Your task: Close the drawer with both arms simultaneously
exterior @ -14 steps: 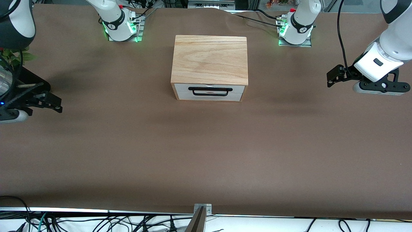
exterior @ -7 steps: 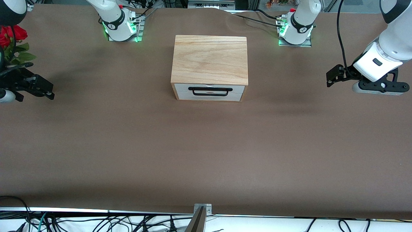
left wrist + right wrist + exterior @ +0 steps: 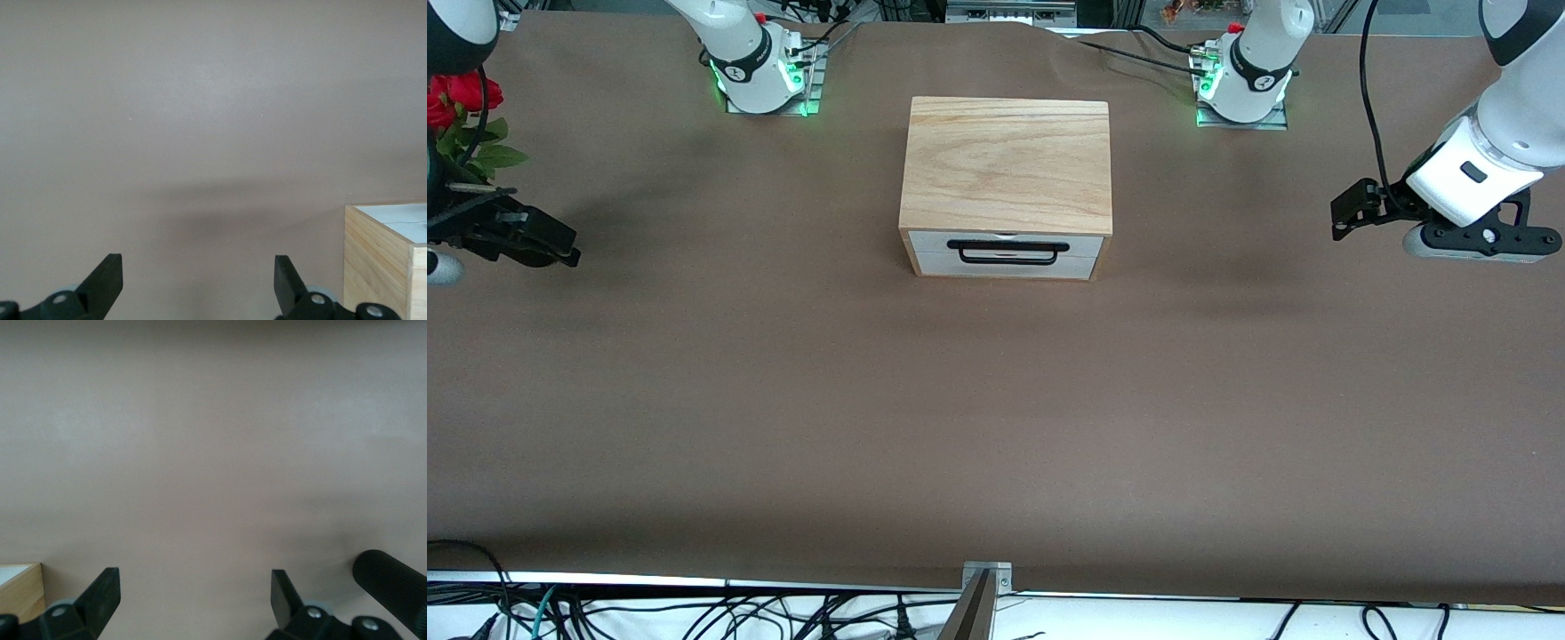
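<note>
Tabletop (image 3: 996, 427) first: plain brown, wide. Then drawer (image 3: 1003, 260) mid-table, white front turned to the camera, sitting flush in its box (image 3: 1007, 164), so probably shut or very nearly.

Level with it, left gripper (image 3: 1347, 209) hanging over the left arm's end of the table, fingers spread wide, holding nothing. Same deal for right gripper (image 3: 560, 249) over the right arm's end: spread, holding nothing. Both well apart from the drawer.

If any gap remains: bring one gripper to each side of the handle (image 3: 1008, 251), touch the white panel together, push straight in at matching pace. No uneven shoving, to avoid racking the tray.

Count: one box, one drawer, one handle, two grippers. Farther back, two green-lit bases (image 3: 760, 76), plus one bunch of red roses (image 3: 458, 93).
</note>
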Robot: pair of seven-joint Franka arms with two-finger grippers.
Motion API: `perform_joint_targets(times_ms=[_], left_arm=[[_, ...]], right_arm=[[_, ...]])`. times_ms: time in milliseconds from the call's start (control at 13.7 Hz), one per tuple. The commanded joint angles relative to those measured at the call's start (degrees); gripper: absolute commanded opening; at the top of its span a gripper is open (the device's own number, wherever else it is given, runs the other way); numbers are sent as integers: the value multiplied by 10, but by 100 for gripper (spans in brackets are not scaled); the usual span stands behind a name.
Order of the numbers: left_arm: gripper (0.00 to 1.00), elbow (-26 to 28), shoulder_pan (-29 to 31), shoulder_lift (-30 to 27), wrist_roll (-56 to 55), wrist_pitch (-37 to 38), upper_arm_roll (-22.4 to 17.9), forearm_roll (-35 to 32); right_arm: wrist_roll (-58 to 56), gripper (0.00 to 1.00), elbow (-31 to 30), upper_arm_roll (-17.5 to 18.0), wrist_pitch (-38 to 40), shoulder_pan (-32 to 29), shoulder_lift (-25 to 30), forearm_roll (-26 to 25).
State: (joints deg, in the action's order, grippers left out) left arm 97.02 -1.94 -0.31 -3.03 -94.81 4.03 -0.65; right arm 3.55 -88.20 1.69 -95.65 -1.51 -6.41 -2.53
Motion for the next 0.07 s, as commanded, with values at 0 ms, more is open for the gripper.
perform_joint_targets(times_ms=[0], left_arm=[[100, -18, -4, 7, 2, 12, 1, -10]], right_arm=[[6, 100, 1, 4, -3, -4, -1, 2]])
